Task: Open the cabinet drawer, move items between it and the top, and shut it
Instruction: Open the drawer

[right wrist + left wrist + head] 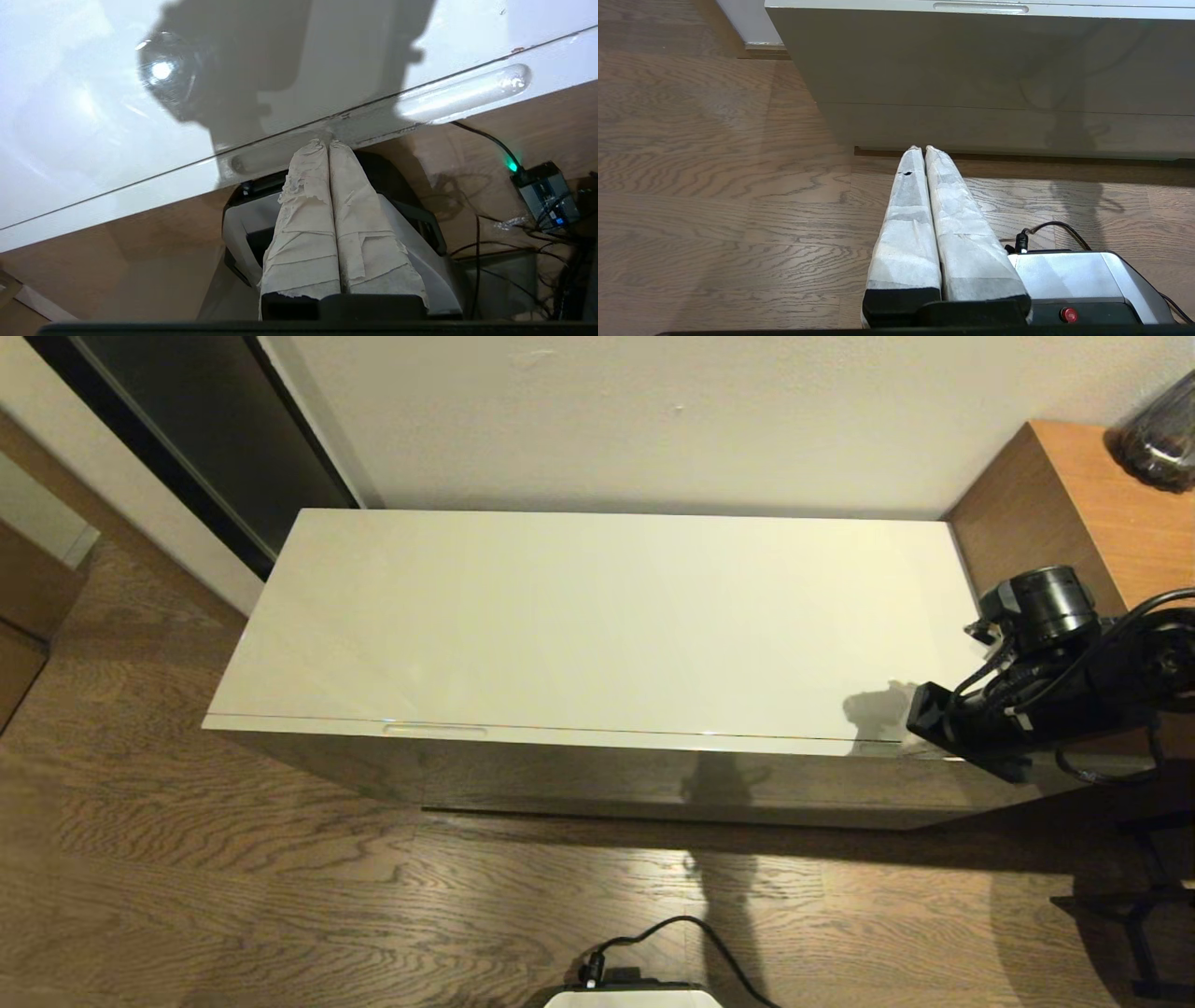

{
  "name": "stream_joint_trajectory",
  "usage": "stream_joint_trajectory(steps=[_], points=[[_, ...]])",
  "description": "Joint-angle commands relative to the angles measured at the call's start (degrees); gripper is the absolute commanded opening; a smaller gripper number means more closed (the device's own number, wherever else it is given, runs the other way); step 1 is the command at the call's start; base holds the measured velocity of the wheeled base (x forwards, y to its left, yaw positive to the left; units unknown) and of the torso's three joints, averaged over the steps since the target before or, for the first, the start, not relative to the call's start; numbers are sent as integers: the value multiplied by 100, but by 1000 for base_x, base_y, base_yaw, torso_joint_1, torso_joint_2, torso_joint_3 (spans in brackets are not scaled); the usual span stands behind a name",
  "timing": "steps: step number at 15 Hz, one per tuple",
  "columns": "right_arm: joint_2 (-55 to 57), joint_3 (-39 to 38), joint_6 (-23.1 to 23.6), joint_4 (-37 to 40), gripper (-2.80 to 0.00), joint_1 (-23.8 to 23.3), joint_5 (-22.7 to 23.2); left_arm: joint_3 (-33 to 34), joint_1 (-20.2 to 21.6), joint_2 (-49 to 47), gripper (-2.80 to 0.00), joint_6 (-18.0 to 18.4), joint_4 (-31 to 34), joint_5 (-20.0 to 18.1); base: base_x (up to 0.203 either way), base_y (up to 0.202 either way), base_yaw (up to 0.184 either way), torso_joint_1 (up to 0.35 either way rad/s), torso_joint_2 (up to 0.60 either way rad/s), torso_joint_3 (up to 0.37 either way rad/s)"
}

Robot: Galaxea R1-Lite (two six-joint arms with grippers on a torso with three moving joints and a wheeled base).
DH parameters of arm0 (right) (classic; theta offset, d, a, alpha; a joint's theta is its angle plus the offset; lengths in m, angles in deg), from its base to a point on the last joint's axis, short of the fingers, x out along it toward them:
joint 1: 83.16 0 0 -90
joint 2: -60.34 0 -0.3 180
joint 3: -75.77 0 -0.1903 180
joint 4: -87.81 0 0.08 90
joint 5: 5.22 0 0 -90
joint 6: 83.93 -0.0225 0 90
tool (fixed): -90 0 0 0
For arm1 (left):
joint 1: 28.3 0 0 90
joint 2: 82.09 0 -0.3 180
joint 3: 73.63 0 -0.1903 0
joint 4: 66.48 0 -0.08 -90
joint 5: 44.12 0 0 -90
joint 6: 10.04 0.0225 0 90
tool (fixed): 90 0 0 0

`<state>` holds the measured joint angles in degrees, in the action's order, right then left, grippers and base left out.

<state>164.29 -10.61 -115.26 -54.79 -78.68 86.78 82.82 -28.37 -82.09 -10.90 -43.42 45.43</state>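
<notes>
So the top (597, 616) is a long glossy cream panel running left to right along the wall, long axis parallel to the wall, and nothing sits on it. The cabinet drawer (653, 739) is pushed in flush under the top's front edge, same long axis, with only a thin seam between them. One recessed slot (435, 729) shows toward the left end of that front edge in the head view.

The right gripper (328, 142) hangs over the front right corner of the top, arm coming in from the right. The head view only gives the black wrist and its shadow on the panel. The right wrist view shows more: both taped fingers (303, 224) are pressed together, tips right at the seam next to the other slot (462, 93), pinching nothing.

The left gripper (923, 149) isn't in the head view at all. Its own camera shows it low over the wood floor (714, 186) in front of the cabinet, fingers closed tight against each other, pointing at the cabinet's base, next to the robot's base (1078, 280).

A brown wooden side cabinet (1074, 495) stands at the right end, with a dark glass thing (1158, 439) on it.
</notes>
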Motion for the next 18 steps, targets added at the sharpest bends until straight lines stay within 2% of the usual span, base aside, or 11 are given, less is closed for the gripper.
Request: stream_joint_trajectory(steps=[1,10,13,18], points=[[68,-3,-18,7,-280,8,2,1,-1,-9,-280,-3,-5,1,0,0,0,0,0,0],[253,-18,-84,-15,-280,58,-12,1,-1,-9,-280,-3,-5,1,0,0,0,0,0,0],[371,-91,-93,-384,-280,105,-156,1,-1,-9,-280,-3,-5,1,0,0,0,0,0,0],[406,-80,-93,-392,-280,114,-156,1,-1,-9,-280,-2,-5,1,0,0,0,0,0,0]])
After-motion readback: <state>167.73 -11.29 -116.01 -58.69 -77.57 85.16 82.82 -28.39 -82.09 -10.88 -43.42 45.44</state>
